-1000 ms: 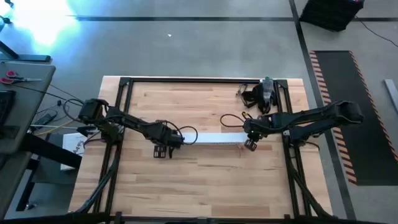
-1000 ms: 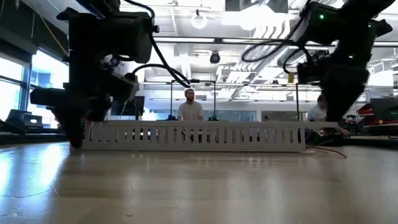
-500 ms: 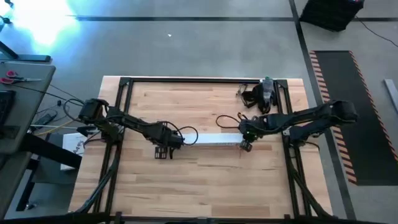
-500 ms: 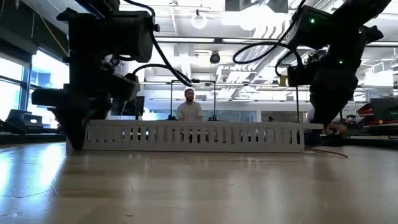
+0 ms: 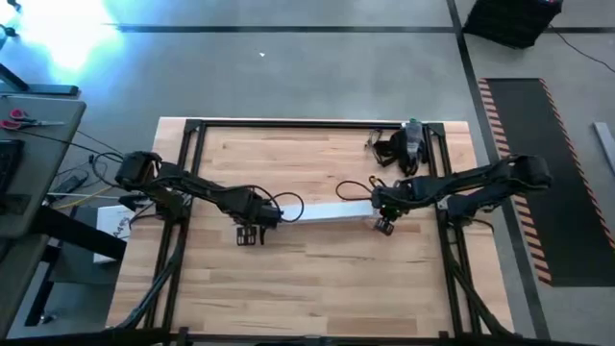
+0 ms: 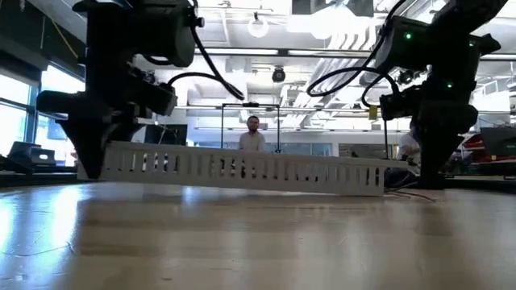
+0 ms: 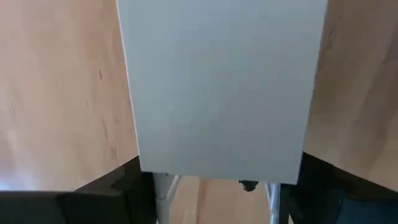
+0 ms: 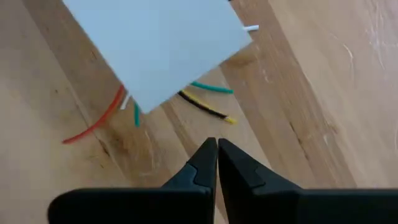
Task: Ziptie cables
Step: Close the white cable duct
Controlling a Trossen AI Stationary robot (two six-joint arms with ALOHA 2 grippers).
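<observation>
From above, the white channel (image 5: 327, 213) lies across the middle of the wooden counter (image 5: 317, 279), with the left tool (image 5: 252, 232) at one end and the right tool (image 5: 384, 227) just off the other. The low view adds what the top view hides: the channel (image 6: 242, 167) is tilted, its left-arm end lifted clear of the counter and the far end still down near the right arm. It also shows people in the room beyond.

Left wrist view: the dark fingers (image 7: 118, 186) sit on either side of the channel's plain white face (image 7: 217, 87), clamped on it.

Right wrist view gives the only clear look at the cables (image 8: 205, 102): short ends in red, green, yellow-and-dark and white poke out from under the channel's end (image 8: 155, 50) onto the wood. The right tool (image 8: 217, 155) is clenched tight, pads together with nothing between them, hovering near those wire tips without touching. So the cables run inside the channel, their ends just ahead of the right tool
</observation>
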